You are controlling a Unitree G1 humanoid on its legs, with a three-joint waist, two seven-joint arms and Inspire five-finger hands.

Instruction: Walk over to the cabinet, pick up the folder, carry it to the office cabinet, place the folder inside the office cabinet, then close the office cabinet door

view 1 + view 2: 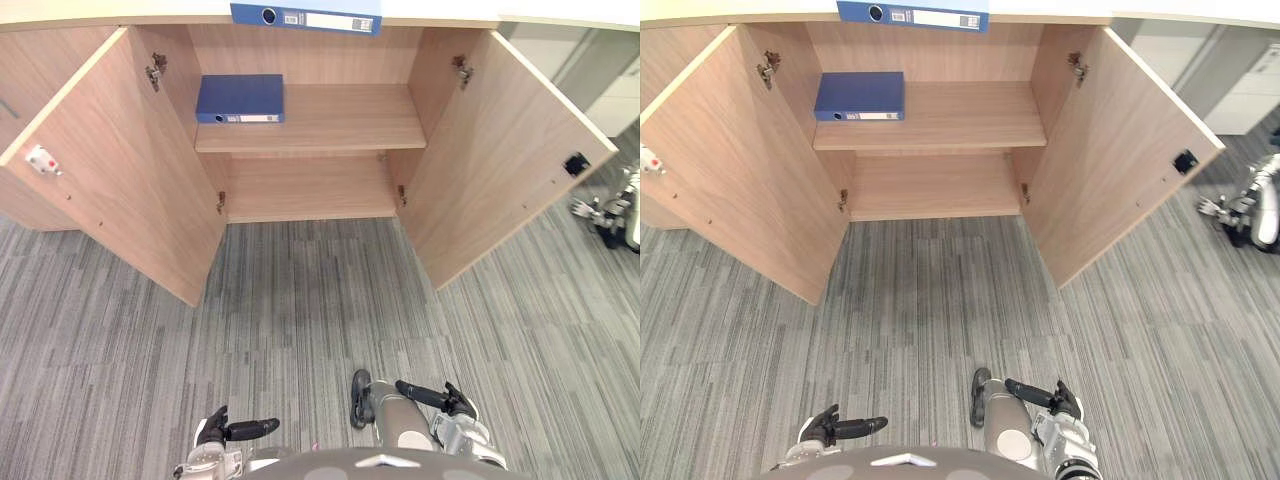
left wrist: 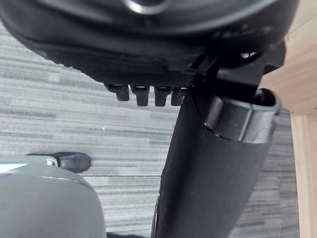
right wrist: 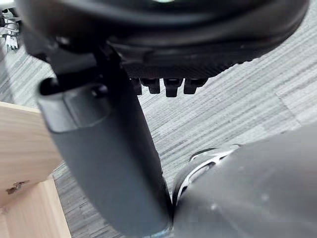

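A blue folder (image 1: 240,98) lies flat on the left of the upper shelf (image 1: 340,125) inside the open wooden office cabinet. A second blue folder (image 1: 306,17) rests on the cabinet's top, sticking out over its front edge. Both doors stand wide open: the left door (image 1: 110,190) and the right door (image 1: 500,150). My left hand (image 1: 238,430) and right hand (image 1: 430,396) hang low over the carpet, well short of the cabinet. Both are open and hold nothing, as the left hand (image 2: 148,49) and the right hand (image 3: 163,39) show in their own wrist views.
Grey striped carpet (image 1: 300,300) stretches between me and the cabinet. A small white and red fitting (image 1: 42,160) sits on the left door's outer edge. At the far right stand another grey machine (image 1: 615,215) and a white unit (image 1: 620,90).
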